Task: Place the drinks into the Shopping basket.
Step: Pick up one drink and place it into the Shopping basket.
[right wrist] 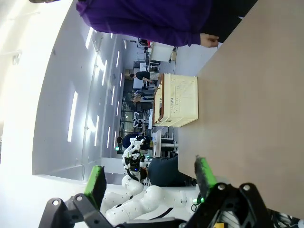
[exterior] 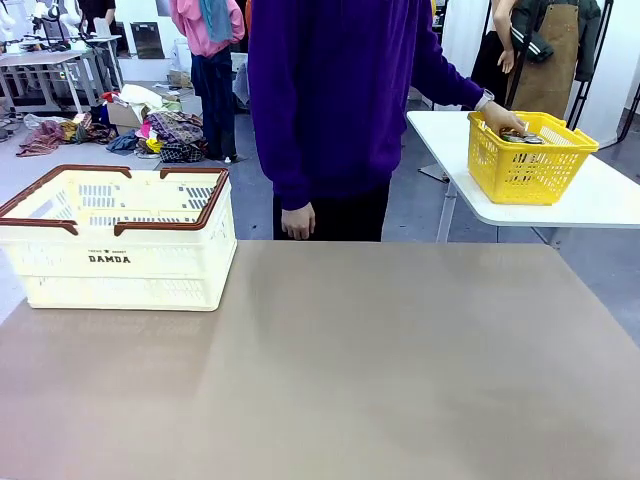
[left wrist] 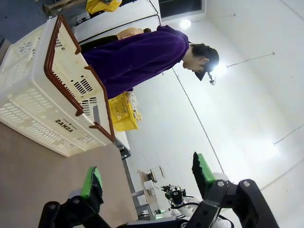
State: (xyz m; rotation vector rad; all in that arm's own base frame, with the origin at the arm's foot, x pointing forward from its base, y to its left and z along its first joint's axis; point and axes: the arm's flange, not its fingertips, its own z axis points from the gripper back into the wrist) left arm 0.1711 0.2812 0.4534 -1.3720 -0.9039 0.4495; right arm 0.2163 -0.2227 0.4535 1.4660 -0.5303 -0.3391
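Observation:
The Shopping basket (exterior: 120, 262), cream-white with a brown rim and "DAMDA" on its side, stands at the table's far left and looks empty. It also appears in the left wrist view (left wrist: 47, 109) and the right wrist view (right wrist: 180, 102). A person in a purple top reaches a hand (exterior: 500, 118) into a yellow basket (exterior: 530, 165). Small dark shapes lie under that hand; I cannot tell whether they are the drinks. My left gripper (left wrist: 147, 178) is open and holds nothing. My right gripper (right wrist: 150, 179) is open too, above the brown table.
The yellow basket sits on a white side table (exterior: 600, 200) at the far right, apart from the brown table (exterior: 330, 370). The person stands at the far edge, the other hand (exterior: 297, 220) hanging down. Racks and clothes piles stand behind.

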